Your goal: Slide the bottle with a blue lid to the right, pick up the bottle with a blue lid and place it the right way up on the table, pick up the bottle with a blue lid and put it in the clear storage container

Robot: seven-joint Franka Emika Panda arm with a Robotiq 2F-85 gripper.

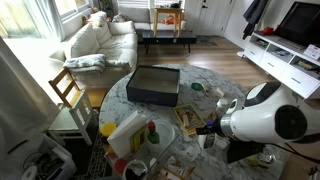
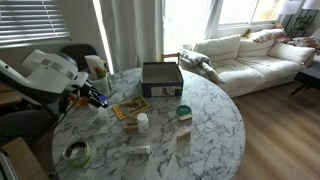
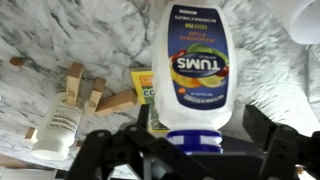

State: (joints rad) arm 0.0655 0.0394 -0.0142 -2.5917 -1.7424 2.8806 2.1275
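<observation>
On the marble counter (image 3: 40, 35) lies a small white bottle (image 3: 58, 122), then wooden pegs (image 3: 85, 90) and a yellow box (image 3: 145, 88); right of these the gripper (image 3: 197, 158) is open around the bottle with a blue lid (image 3: 203, 60) near its lid end, above the counter

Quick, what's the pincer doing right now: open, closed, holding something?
Pincer: open. In the wrist view its jaws sit on either side of the blue-lidded bottle, but they aren't holding it.
</observation>
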